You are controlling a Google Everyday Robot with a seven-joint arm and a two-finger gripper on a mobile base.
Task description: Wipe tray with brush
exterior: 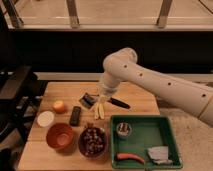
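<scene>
The green tray (170, 131) lies at the table's front right. It holds a small metal cup (123, 130), an orange-red stick (129, 158) and a grey rag (159, 154). The brush (120, 103) is in my gripper above the wooden table just behind the tray's left corner; its black handle points right and its other end shows left of my gripper. My gripper (102, 95) is at the table's middle, holding the brush above the pale yellow-handled tool (100, 110). It is shut on the brush.
A black block (75, 115), a yellow-orange fruit (59, 106) and a white round lid (45, 118) lie on the left of the table. An empty orange bowl (60, 136) and a bowl of dark fruit (92, 141) stand at the front. A black chair (12, 92) stands left.
</scene>
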